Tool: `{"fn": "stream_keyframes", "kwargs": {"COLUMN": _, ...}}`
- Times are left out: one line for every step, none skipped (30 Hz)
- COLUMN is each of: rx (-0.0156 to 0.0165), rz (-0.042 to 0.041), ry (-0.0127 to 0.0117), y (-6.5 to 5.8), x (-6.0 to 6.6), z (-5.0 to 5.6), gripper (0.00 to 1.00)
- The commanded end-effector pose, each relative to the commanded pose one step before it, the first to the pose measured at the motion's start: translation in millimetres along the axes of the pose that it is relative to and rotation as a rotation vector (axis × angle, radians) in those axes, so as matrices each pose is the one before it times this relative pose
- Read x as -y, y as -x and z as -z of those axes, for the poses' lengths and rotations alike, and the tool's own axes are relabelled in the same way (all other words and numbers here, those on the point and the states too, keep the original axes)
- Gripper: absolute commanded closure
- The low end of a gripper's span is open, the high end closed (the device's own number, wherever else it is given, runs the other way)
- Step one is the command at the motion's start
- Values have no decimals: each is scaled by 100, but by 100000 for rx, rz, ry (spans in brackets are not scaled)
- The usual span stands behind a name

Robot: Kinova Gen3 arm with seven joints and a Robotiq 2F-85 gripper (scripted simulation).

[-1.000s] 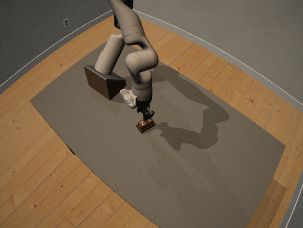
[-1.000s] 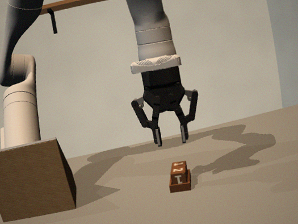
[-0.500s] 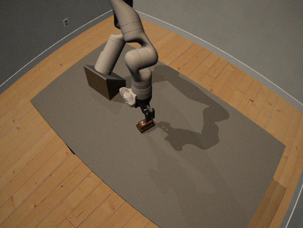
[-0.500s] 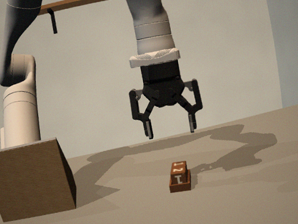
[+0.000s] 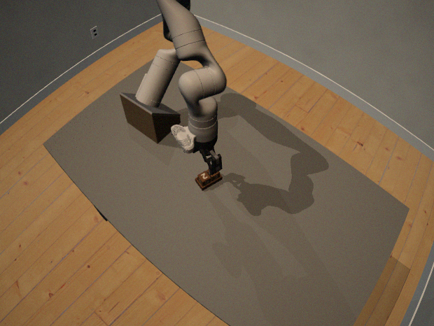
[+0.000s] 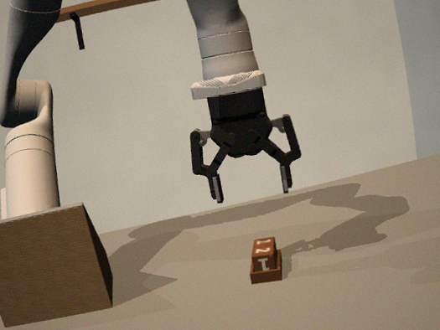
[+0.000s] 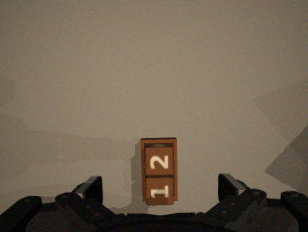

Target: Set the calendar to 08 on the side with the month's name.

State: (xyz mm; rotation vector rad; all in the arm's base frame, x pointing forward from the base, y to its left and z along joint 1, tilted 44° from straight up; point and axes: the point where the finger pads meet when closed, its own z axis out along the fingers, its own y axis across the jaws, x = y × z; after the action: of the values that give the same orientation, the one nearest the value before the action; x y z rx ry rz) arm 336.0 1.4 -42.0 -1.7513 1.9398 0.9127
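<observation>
Top view: a grey table point(image 5: 302, 245) stood on a wooden floor point(image 5: 52, 252) ringed by grey walls. The arm rose from a brown pedestal point(image 5: 140, 119) and bent down over the tray point(image 5: 208, 182).

Exterior view: the gripper point(image 6: 250, 184) hung well above the tray point(image 6: 265, 275), fingers spread wide, holding nothing.

Wrist view: 2 cubes, topped 2 point(image 7: 159, 161) and 1 point(image 7: 159, 190), sat side by side in the tray point(image 7: 143, 170).

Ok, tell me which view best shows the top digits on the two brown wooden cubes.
Wrist: looking straight down, the two brown wooden cubes read 2 and 1 clearly. Exterior shows them foreshortened, plus a front face. Top shows only the 2; the open fingers block the rest.
</observation>
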Motion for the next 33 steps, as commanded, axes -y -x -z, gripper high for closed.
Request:
{"fn": "stream_keyframes", "kwargs": {"rx": -118, "rz": -30, "ry": -251, "y": -39, "x": 67, "z": 287, "gripper": 0}}
{"fn": "stream_keyframes", "kwargs": {"rx": 0, "rz": 0, "ry": 0, "y": 0, "x": 0, "z": 163, "gripper": 0}}
{"fn": "stream_keyframes", "kwargs": {"rx": 0, "rz": 0, "ry": 0, "y": 0, "x": 0, "z": 0, "gripper": 0}}
{"fn": "stream_keyframes", "kwargs": {"rx": 0, "rz": 0, "ry": 0, "y": 0, "x": 0, "z": 0, "gripper": 0}}
{"fn": "stream_keyframes", "kwargs": {"rx": 0, "rz": 0, "ry": 0, "y": 0, "x": 0, "z": 208, "gripper": 0}}
{"fn": "stream_keyframes", "kwargs": {"rx": 0, "rz": 0, "ry": 0, "y": 0, "x": 0, "z": 254, "gripper": 0}}
{"fn": "stream_keyframes", "kwargs": {"rx": 0, "rz": 0, "ry": 0, "y": 0, "x": 0, "z": 297, "gripper": 0}}
{"fn": "stream_keyframes", "kwargs": {"rx": 0, "rz": 0, "ry": 0, "y": 0, "x": 0, "z": 337, "gripper": 0}}
{"fn": "stream_keyframes", "kwargs": {"rx": 0, "rz": 0, "ry": 0, "y": 0, "x": 0, "z": 371, "gripper": 0}}
{"fn": "stream_keyframes", "kwargs": {"rx": 0, "rz": 0, "ry": 0, "y": 0, "x": 0, "z": 399, "gripper": 0}}
{"fn": "stream_keyframes", "kwargs": {"rx": 0, "rz": 0, "ry": 0, "y": 0, "x": 0, "z": 421, "gripper": 0}}
{"fn": "stream_keyframes", "kwargs": {"rx": 0, "rz": 0, "ry": 0, "y": 0, "x": 0, "z": 436, "gripper": 0}}
{"fn": "stream_keyframes", "kwargs": {"rx": 0, "rz": 0, "ry": 0, "y": 0, "x": 0, "z": 443, "gripper": 0}}
{"fn": "stream_keyframes", "kwargs": {"rx": 0, "rz": 0, "ry": 0, "y": 0, "x": 0, "z": 442, "gripper": 0}}
{"fn": "stream_keyframes", "kwargs": {"rx": 0, "rz": 0, "ry": 0, "y": 0, "x": 0, "z": 433, "gripper": 0}}
{"fn": "stream_keyframes", "kwargs": {"rx": 0, "rz": 0, "ry": 0, "y": 0, "x": 0, "z": 417, "gripper": 0}}
{"fn": "stream_keyframes", "kwargs": {"rx": 0, "rz": 0, "ry": 0, "y": 0, "x": 0, "z": 394, "gripper": 0}}
{"fn": "stream_keyframes", "kwargs": {"rx": 0, "rz": 0, "ry": 0, "y": 0, "x": 0, "z": 364, "gripper": 0}}
{"fn": "stream_keyframes", "kwargs": {"rx": 0, "rz": 0, "ry": 0, "y": 0, "x": 0, "z": 329, "gripper": 0}}
{"fn": "stream_keyframes", "kwargs": {"rx": 0, "rz": 0, "ry": 0, "y": 0, "x": 0, "z": 0, "gripper": 0}}
{"fn": "stream_keyframes", "kwargs": {"rx": 0, "rz": 0, "ry": 0, "y": 0, "x": 0, "z": 0, "gripper": 0}}
{"fn": "stream_keyframes", "kwargs": {"rx": 0, "rz": 0, "ry": 0, "y": 0, "x": 0, "z": 289, "gripper": 0}}
{"fn": "stream_keyframes", "kwargs": {"rx": 0, "rz": 0, "ry": 0, "y": 0, "x": 0, "z": 246, "gripper": 0}}
{"fn": "stream_keyframes", "kwargs": {"rx": 0, "rz": 0, "ry": 0, "y": 0, "x": 0, "z": 202, "gripper": 0}}
{"fn": "stream_keyframes", "kwargs": {"rx": 0, "rz": 0, "ry": 0, "y": 0, "x": 0, "z": 157, "gripper": 0}}
{"fn": "stream_keyframes", "kwargs": {"rx": 0, "rz": 0, "ry": 0, "y": 0, "x": 0, "z": 114, "gripper": 0}}
{"fn": "stream_keyframes", "kwargs": {"rx": 0, "rz": 0, "ry": 0, "y": 0, "x": 0, "z": 75, "gripper": 0}}
{"fn": "stream_keyframes", "kwargs": {"rx": 0, "rz": 0, "ry": 0, "y": 0, "x": 0, "z": 41, "gripper": 0}}
{"fn": "stream_keyframes", "kwargs": {"rx": 0, "rz": 0, "ry": 0, "y": 0, "x": 0, "z": 16, "gripper": 0}}
{"fn": "stream_keyframes", "kwargs": {"rx": 0, "rz": 0, "ry": 0, "y": 0, "x": 0, "z": 2, "gripper": 0}}
{"fn": "stream_keyframes", "kwargs": {"rx": 0, "rz": 0, "ry": 0, "y": 0, "x": 0, "z": 0, "gripper": 0}}
{"fn": "stream_keyframes", "kwargs": {"rx": 0, "rz": 0, "ry": 0, "y": 0, "x": 0, "z": 0, "gripper": 0}}
{"fn": "stream_keyframes", "kwargs": {"rx": 0, "rz": 0, "ry": 0, "y": 0, "x": 0, "z": 0, "gripper": 0}}
